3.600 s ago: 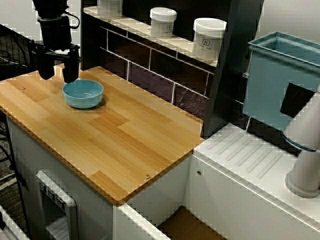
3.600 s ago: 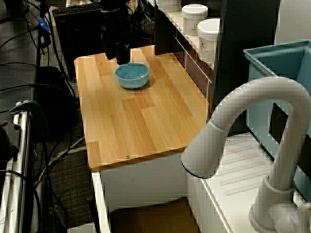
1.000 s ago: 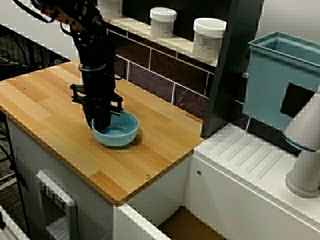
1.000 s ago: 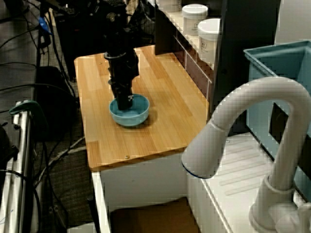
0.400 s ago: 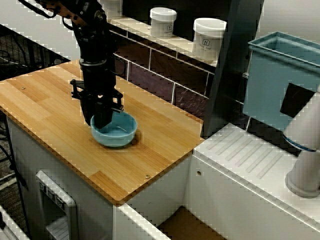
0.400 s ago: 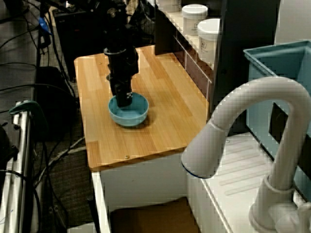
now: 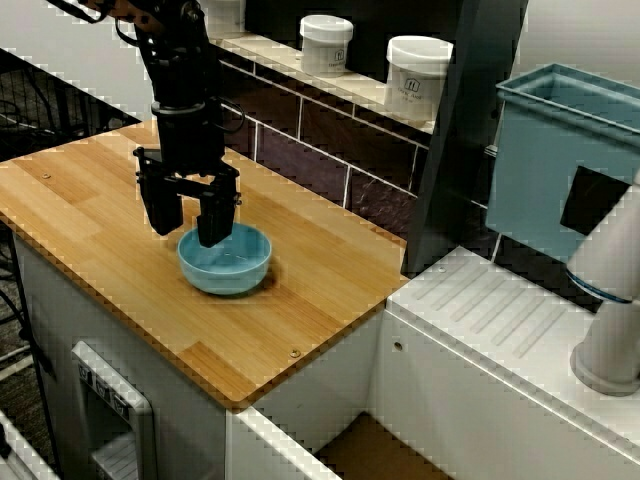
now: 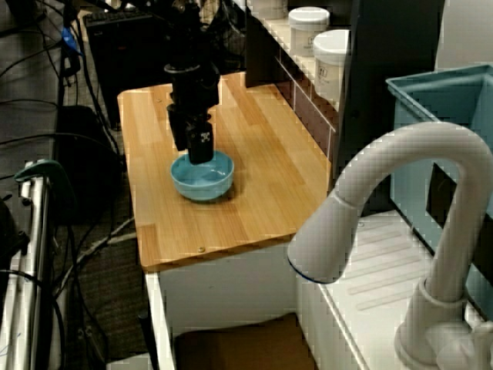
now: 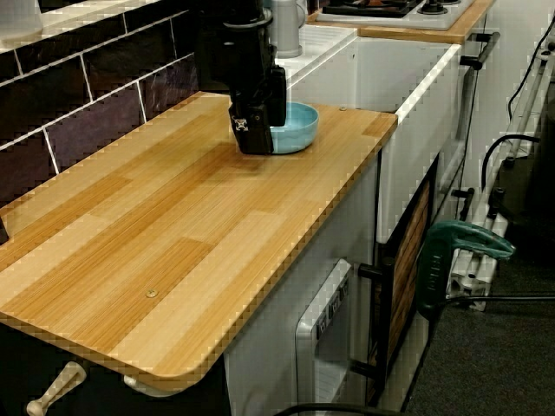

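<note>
The blue bowl [image 7: 225, 260] sat on the wooden bench [image 7: 90, 215], nearer its front edge than the tiled wall [image 7: 300, 150], with open wood on either side. The tool [image 7: 187, 228] hung down at the bowl's rim, fingers spread apart, one to each side.

The bowl [image 7: 225, 262] is a plain light blue. The claw [image 7: 186, 232] is matte black, with a small white mark on one finger. The tabletop [image 7: 300, 290] is honey-coloured wood laid in long planks, some strips paler, some more amber. The wall tiles [image 7: 300, 150] are dark purplish brown with pale grout lines. The jars [image 7: 418, 78] are white, the bin [image 7: 545, 150] dull teal, and the faucet [image 8: 400, 177] off-white.
</note>
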You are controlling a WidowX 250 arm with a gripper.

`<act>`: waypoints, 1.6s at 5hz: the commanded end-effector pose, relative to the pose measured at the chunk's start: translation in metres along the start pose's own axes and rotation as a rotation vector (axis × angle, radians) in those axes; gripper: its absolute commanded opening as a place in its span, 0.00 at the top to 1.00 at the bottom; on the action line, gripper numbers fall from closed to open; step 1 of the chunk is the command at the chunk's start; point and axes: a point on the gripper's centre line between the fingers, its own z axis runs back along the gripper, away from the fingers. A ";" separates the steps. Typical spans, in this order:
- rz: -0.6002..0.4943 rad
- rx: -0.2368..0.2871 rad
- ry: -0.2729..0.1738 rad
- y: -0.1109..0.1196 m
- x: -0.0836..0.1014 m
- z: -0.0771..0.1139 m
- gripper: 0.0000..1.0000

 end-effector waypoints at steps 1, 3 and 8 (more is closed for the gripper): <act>-0.038 -0.015 -0.070 -0.007 -0.001 0.031 0.00; -0.100 -0.023 -0.078 -0.024 -0.012 0.041 0.00; -0.146 0.002 -0.085 -0.050 -0.006 0.024 0.00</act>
